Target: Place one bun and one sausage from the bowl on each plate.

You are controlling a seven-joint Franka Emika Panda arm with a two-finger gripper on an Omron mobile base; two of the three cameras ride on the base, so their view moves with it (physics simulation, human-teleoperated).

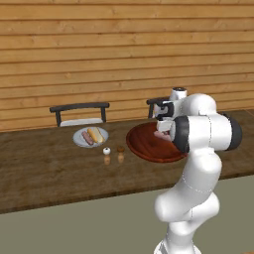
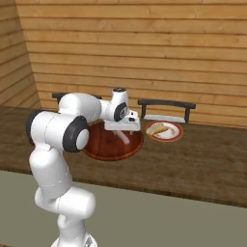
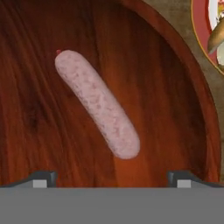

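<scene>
From the left base view, my hand (image 1: pixel 161 130) hangs over the bowl (image 1: pixel 144 146), mostly hidden behind my own arm. Off to its left on the desk (image 1: pixel 44 168) sits the pale grey plate (image 1: pixel 79 140) carrying a sausage (image 1: pixel 87 138) and a bun (image 1: pixel 95 134) side by side. Between that plate and the bowl stand two small shakers (image 1: pixel 113 155).

From the right base view, my hand (image 2: pixel 123 136) is low over the bowl (image 2: pixel 99 147), fingers pointing down at a pale sausage (image 2: pixel 125 138). Just right of the hand lies the red-rimmed plate (image 2: pixel 177 133) with a bun (image 2: pixel 155 128) on it.

In the hand view, my fingertips (image 3: pixel 43 178) are spread wide, holding nothing. The sausage (image 3: pixel 97 103) lies diagonally on the bowl's floor (image 3: pixel 166 96), ahead of and between them. The red-rimmed plate (image 3: pixel 199 33) sits beyond the bowl's rim.
</scene>
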